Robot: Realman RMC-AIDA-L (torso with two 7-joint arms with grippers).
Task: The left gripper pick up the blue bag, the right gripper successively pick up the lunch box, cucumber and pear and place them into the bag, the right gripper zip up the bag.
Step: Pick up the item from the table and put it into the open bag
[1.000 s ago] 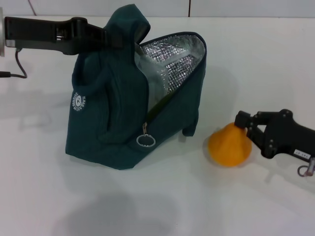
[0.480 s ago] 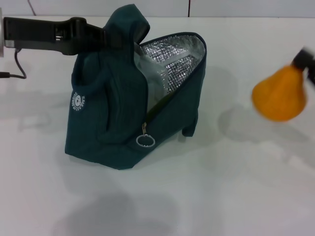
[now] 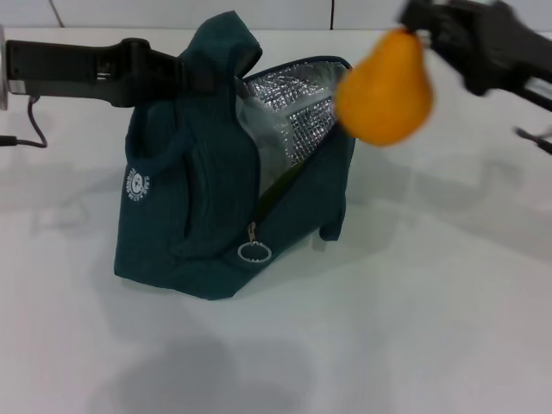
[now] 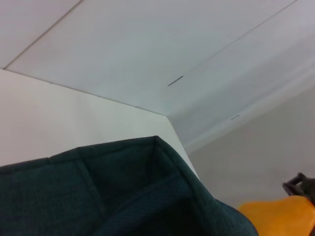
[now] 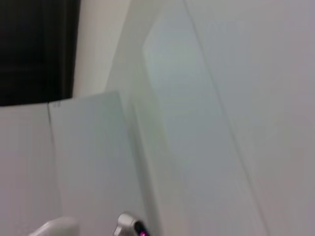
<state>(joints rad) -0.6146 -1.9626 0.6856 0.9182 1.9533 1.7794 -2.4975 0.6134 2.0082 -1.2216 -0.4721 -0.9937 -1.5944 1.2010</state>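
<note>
The blue bag (image 3: 198, 198) stands on the white table with its mouth open to the right, silver lining (image 3: 297, 108) showing. My left gripper (image 3: 200, 73) reaches in from the left and is shut on the bag's handle at the top. In the air just right of the open mouth hangs the orange-yellow pear (image 3: 385, 90), held at its narrow top by my right gripper (image 3: 420, 28). A thin dark green strip (image 3: 278, 183) at the opening's lower edge looks like the cucumber. The lunch box is hidden. The left wrist view shows bag fabric (image 4: 123, 196) and the pear (image 4: 275, 219).
A ring zip pull (image 3: 255, 251) hangs on the bag's front. A black cable (image 3: 34, 129) trails on the table (image 3: 414, 328) at the far left. The right wrist view shows mostly pale walls.
My right gripper has lifted the pear off the table at the right and carried it up and leftward to the bag's open mouth. The left gripper and bag stay put.
</note>
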